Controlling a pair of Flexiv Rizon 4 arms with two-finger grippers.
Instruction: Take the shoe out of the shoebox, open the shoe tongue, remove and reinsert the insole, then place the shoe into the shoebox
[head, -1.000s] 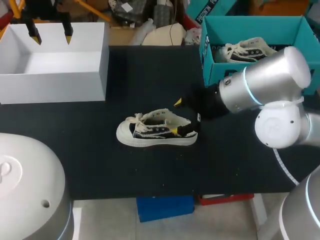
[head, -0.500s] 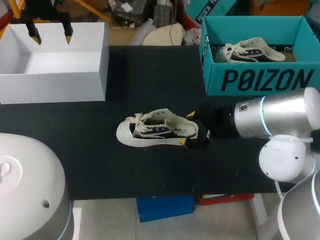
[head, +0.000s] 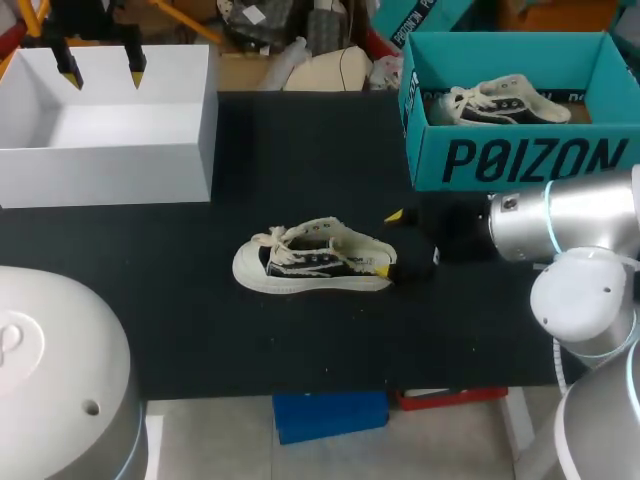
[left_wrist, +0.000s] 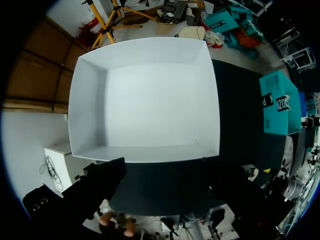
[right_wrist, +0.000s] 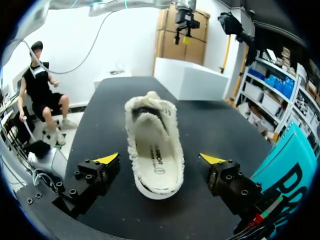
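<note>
**Right gripper.** The right gripper (right_wrist: 160, 159) sits low over the table (head: 300, 340) with its fingers spread wide. It grips nothing. A visible gap remains between each yellow tip and the shoe (right_wrist: 152, 150).

**Shoe, position.** The shoe stands upright on its sole on the table, outside the shoebox (head: 520, 160). Its heel end lies between the two open fingers, roughly centred between them. The rest of the shoe extends ahead of the gripper. In the head view the nearer fingertip appears close against the heel. The right wrist view shows it clear on both sides.

**Shoe, orientation.** The long axis runs straight out from the gripper, in line with the fingers. The heel points back toward the gripper and the toe points away from it. The opening faces up, and the pale insole (right_wrist: 154, 150) is visible inside. The laces lie at the far end, over the toe half.

**Shoebox.** The teal shoebox stands off to one side of the right gripper, outboard of one finger and well apart from the shoe. A second shoe (head: 500, 100) lies inside it.

**Left gripper.** The left gripper (head: 102, 73) hangs over the white box (head: 110, 175), well away from the shoe. Its fingers are apart and hold nothing. In the left wrist view the box's open interior lies directly ahead of the fingers.
</note>
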